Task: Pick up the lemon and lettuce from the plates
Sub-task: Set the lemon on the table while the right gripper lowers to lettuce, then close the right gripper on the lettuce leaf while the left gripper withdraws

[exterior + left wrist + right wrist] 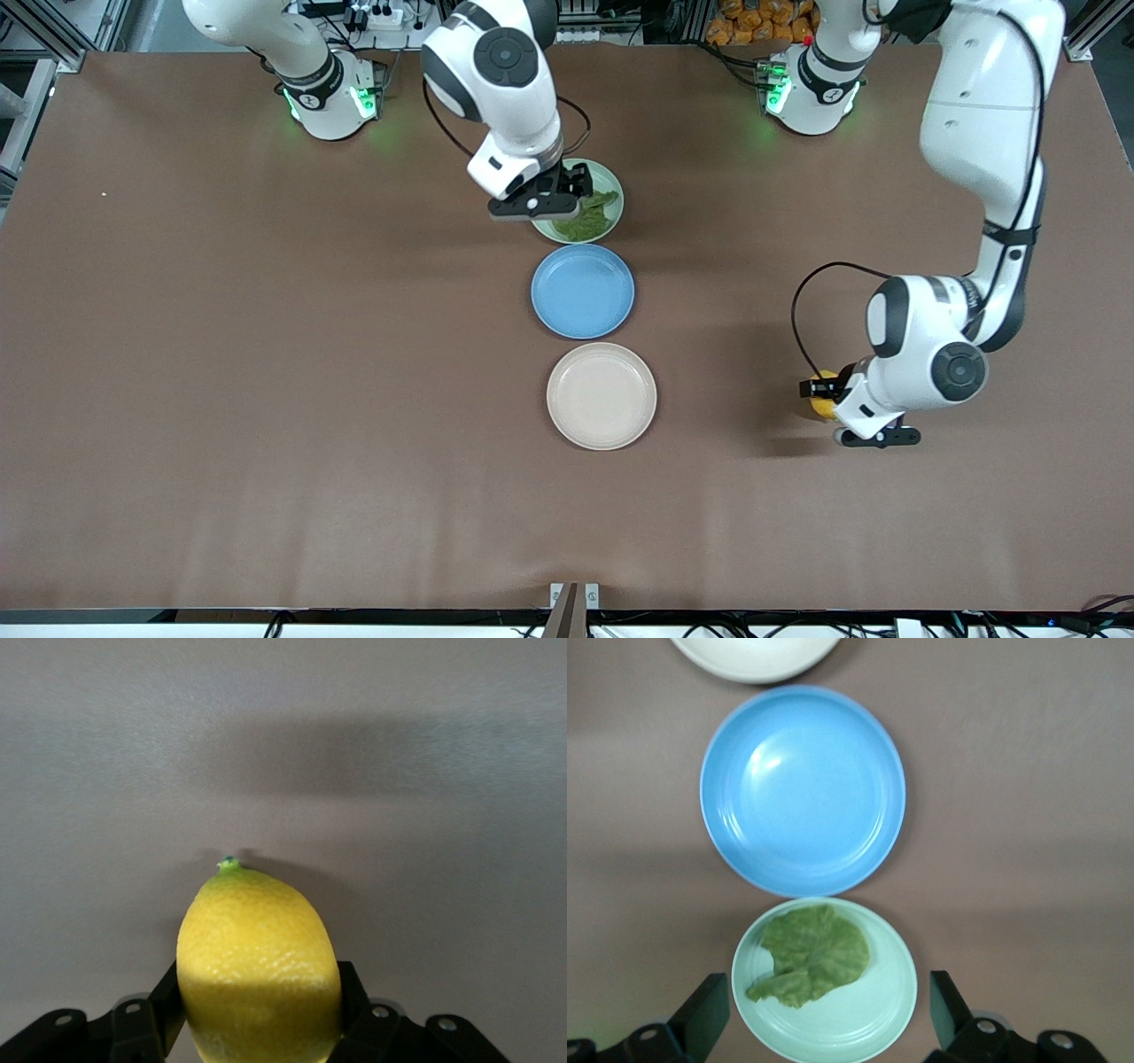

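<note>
Three plates in a row on the brown table point(266, 399): nearest the front camera, the beige plate point(601, 396), bare; next, farther from that camera, the blue plate point(582, 291), also bare; farthest, close to the robots' bases, the mint-green plate point(605, 182), partly covered in the front view by the right arm's hand. The lettuce point(589, 217), a crinkled dark-green leaf, lies flat in the mint-green plate, covering about half of its floor and leaving pale rim visible around it; in the right wrist view the leaf point(811, 955) sits toward the blue plate's point(803, 788) side of the dish. The right gripper point(567, 197) hangs over the mint-green plate, its jaws released and spread wide, one finger point(707, 1010) showing on each side of the plate point(868, 1028), neither touching leaf nor rim so far as can be seen. The left gripper point(826, 394) is over bare table toward the left arm's end, well apart from the beige plate; its jaws are clenched on the lemon point(820, 406); in the left wrist view the yellow fruit point(259, 970) fills the space between the two black fingers point(353, 1001), its small green-tipped point directed away from the wrist, with plain table surface and a soft shadow under it.
</note>
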Robot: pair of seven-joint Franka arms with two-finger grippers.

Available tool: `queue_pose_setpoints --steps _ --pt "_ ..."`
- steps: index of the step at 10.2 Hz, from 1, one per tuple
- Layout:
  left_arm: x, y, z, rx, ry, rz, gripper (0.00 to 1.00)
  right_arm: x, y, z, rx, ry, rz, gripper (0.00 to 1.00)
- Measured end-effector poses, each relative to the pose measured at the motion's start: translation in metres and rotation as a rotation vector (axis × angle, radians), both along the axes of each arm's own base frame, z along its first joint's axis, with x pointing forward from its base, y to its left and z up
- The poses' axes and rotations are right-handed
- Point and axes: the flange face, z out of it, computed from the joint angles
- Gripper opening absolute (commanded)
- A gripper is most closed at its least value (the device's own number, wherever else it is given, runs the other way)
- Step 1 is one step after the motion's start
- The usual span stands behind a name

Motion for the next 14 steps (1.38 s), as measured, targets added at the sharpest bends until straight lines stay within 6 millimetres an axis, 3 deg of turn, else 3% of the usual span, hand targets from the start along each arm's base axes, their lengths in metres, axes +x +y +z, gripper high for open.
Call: queue_pose_setpoints --steps 1,5,7,10,14 --pt "0.001 0.000 0.001 0.000 -0.003 0.001 0.99 -0.017 0.009 -0.011 0.008 -0.010 -0.015 1.00" --pt "0.006 0.001 0.008 -0.001 -0.024 0.002 1.00 -0.067 0.028 -0.069 0.020 -0.040 -0.056 1.00" --pt "0.014 0.003 0.032 -0.006 -0.057 0.006 1.00 -0.085 0.041 -0.098 0.012 -0.048 -0.065 1.00" --pt "0.019 0.006 0.119 -0.020 -0.112 0.010 1.00 -0.098 0.050 -0.135 -0.002 -0.058 -0.065 1.00" --pt "0.015 0.034 0.252 -0.034 -0.151 0.038 1.00 -0.111 0.057 -0.162 -0.013 -0.065 -0.066 1.00"
